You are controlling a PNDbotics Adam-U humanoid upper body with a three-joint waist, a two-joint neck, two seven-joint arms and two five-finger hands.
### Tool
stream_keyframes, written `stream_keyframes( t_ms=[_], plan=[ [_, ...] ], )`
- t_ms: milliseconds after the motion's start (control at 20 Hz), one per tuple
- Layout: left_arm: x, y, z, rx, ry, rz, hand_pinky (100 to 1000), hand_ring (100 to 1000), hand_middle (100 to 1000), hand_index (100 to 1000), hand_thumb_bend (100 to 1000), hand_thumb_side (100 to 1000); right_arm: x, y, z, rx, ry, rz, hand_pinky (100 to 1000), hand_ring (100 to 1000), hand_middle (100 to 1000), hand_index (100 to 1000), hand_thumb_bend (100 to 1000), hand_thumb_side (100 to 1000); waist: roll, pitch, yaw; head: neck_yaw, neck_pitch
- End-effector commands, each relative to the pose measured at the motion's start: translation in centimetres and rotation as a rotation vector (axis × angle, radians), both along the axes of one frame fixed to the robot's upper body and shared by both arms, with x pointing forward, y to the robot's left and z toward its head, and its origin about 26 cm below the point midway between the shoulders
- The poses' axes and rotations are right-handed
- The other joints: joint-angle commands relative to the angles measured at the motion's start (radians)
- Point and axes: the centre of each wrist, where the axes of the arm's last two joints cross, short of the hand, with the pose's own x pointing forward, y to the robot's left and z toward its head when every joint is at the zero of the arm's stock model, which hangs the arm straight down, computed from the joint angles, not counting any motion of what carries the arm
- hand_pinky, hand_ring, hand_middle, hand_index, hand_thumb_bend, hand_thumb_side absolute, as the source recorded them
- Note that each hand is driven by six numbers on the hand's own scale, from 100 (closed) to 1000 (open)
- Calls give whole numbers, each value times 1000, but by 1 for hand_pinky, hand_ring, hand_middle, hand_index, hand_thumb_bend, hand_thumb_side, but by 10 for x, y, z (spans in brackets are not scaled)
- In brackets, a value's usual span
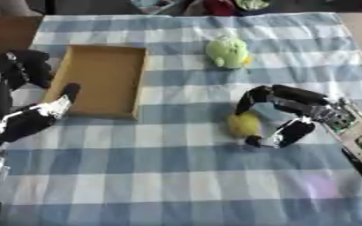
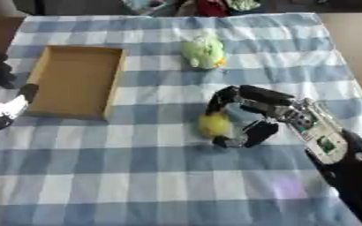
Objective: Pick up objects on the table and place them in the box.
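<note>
Your right hand (image 1: 288, 115) curls around the yellow toy (image 1: 244, 124), which sits upright just inside its fingertips, so it, not your open left hand (image 1: 31, 118), is nearer; the box (image 1: 100, 80) lies well to its left.

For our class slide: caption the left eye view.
Right hand curls around a yellow object; cardboard box sits empty.
</note>
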Motion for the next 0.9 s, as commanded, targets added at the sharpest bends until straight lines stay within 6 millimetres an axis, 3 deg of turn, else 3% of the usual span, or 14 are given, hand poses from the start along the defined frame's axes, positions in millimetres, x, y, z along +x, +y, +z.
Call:
stream_keyframes(
  t_ms=[50,200,250,450,900],
  plan=[
    [-1,1,5,14,-19,-6,513,545,522,680,516,100,4,-4,10,-15,-31,-11,743,694,681,756,318,287,1,-19,0,-1,4],
    [-1,1,5,13,-19,-6,513,545,522,680,516,100,5,-4,10,-14,-33,-16,742,691,673,754,243,162,1,-19,1,-1,4],
    [-1,1,5,13,-19,-5,513,545,522,680,516,100,5,-4,10,-12,-33,-17,740,688,662,748,178,100,1,-19,1,0,4],
    [-1,1,6,13,-19,-7,513,545,522,680,516,100,6,-3,12,-4,-35,-14,737,676,616,722,100,100,1,-19,1,0,4],
    [-1,1,5,13,-18,-7,513,544,522,680,514,100,7,3,25,31,-72,12,722,618,462,605,100,100,0,-20,1,0,3]
  ],
)
